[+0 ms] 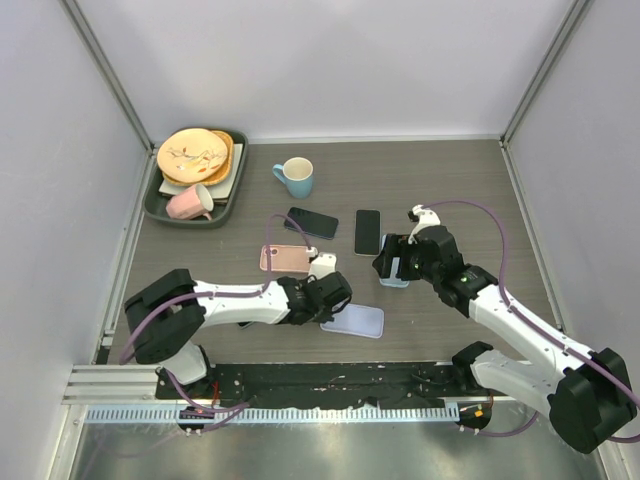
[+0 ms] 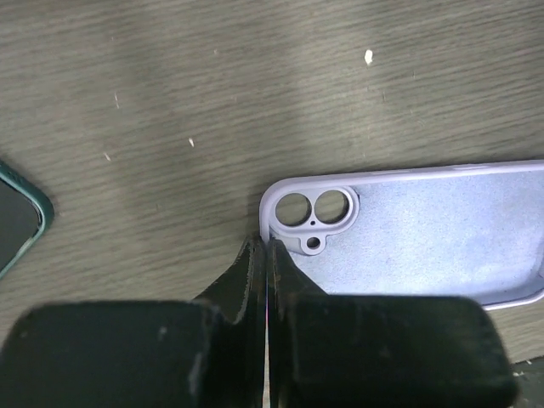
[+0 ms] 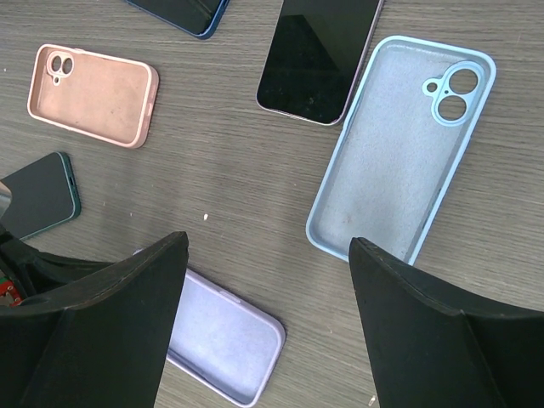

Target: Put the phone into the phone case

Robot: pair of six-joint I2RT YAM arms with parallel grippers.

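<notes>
Over the grey counter the right hand hangs wide open above a light blue case. The left hand is pinched shut, its tips touching the camera-hole corner of a lilac case. A dark-screened phone lies flat just beside the light blue case, on its far-left.

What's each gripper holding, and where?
Left gripper is shut on the rim of the lilac case, at its camera-hole corner. Right gripper is open, holding nothing.
</notes>
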